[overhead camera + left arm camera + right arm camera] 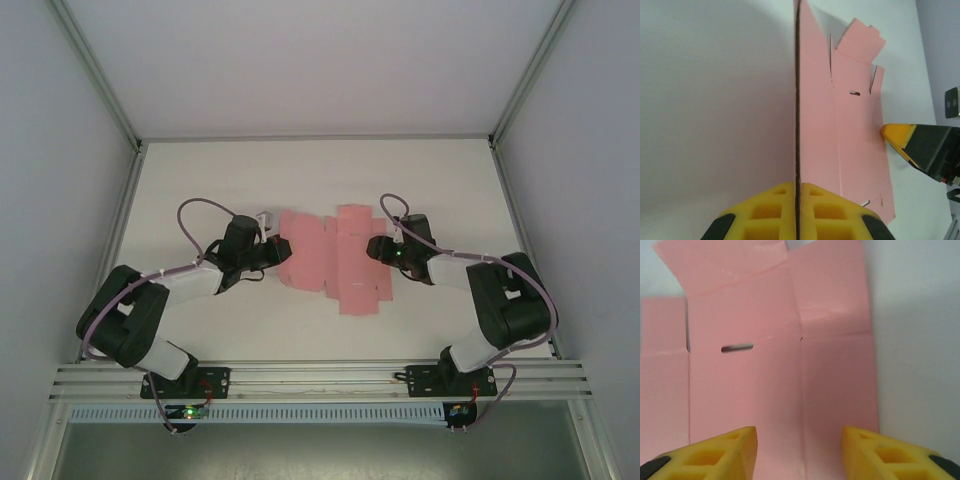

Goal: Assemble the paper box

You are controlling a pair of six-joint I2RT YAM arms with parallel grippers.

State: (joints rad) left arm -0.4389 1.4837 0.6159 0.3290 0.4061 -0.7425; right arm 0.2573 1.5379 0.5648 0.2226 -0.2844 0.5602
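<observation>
The paper box is a flat pink die-cut sheet [335, 265] lying mid-table, with flaps, tabs and a small slot [737, 347]. My left gripper [270, 248] is at the sheet's left edge. In the left wrist view it [797, 200] is shut on a panel that stands upright and shows edge-on as a dark line, while the remaining sheet [855, 125] lies flat to the right. My right gripper [380, 248] hovers over the sheet's right side. In the right wrist view it [799, 440] is open, with the pink card [775, 375] under and ahead of it. One of its yellow fingertips [896, 137] touches or nears the sheet's right edge.
The white table [200, 180] is boxed in by pale walls with aluminium posts at the sides and back. A metal rail [320, 375] with the arm bases runs along the near edge. Purple cables loop over both arms.
</observation>
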